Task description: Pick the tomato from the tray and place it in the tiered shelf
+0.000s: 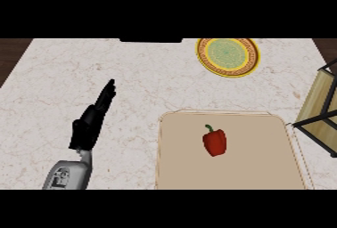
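A red vegetable with a green stem (pixel 215 141), shaped like a bell pepper rather than a tomato, lies near the middle of a beige tray (pixel 263 173) at the lower right. The tiered shelf (pixel 320 113), with light wood boards and a black frame, shows only partly at the right edge. My left hand (pixel 91 121) is held above the counter to the left of the tray, fingers straight and pointing away, holding nothing. It is well apart from the tray. My right hand does not show.
A yellow plate (pixel 228 55) with a green patterned centre sits at the far side of the marble counter (pixel 85 67). A dark object (pixel 150 40) lies at the counter's far edge.
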Robot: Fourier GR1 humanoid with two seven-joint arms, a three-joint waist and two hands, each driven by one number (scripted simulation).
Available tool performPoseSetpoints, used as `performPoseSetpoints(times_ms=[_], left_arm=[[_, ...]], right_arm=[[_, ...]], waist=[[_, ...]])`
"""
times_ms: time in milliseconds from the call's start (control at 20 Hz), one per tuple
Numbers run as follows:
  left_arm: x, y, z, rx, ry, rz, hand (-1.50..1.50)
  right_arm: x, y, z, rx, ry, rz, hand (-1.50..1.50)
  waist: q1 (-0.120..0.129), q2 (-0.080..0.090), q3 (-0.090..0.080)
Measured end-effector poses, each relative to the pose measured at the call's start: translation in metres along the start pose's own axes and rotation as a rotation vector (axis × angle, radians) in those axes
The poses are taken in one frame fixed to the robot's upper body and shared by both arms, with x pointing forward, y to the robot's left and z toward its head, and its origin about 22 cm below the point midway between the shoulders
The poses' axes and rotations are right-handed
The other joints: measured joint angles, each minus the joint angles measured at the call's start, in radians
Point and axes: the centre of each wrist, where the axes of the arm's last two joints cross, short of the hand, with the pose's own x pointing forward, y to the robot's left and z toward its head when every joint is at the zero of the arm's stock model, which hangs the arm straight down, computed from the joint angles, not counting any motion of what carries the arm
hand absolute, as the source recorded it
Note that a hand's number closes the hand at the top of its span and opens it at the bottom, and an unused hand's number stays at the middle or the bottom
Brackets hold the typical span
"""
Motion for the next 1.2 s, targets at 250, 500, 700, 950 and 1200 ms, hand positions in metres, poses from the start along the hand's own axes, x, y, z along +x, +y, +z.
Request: performPoseSetpoints(times_ms=[250, 500, 700, 950, 1200], left_arm=[[0.002, -0.002, -0.004, -0.002, -0.005, -0.001, 0.0], [-0.001, -0.001, -0.006, -0.004, -0.006, 0.004, 0.0], [0.001, 0.0, -0.004, -0.006, -0.005, 0.003, 0.0], [0.0, 0.006, -0.009, -0.005, -0.002, 0.0, 0.0], [-0.001, 0.006, -0.01, -0.006, -0.005, -0.006, 0.0]], right_arm=[[-0.013, 0.015, -0.015, -0.011, -0.04, 0.029, 1.5], [-0.024, 0.032, -0.029, -0.036, -0.1, 0.072, 1.5], [-0.032, 0.057, -0.047, -0.03, -0.173, 0.069, 1.5], [-0.052, 0.082, -0.057, -0.046, -0.154, -0.071, 1.5], [-0.068, 0.093, -0.066, -0.059, -0.109, -0.205, 1.5]], waist=[[0.005, 0.002, 0.0], [0.004, 0.002, 0.0], [0.007, 0.001, -0.001], [0.005, 0.002, -0.001], [0.004, 0.002, -0.001]])
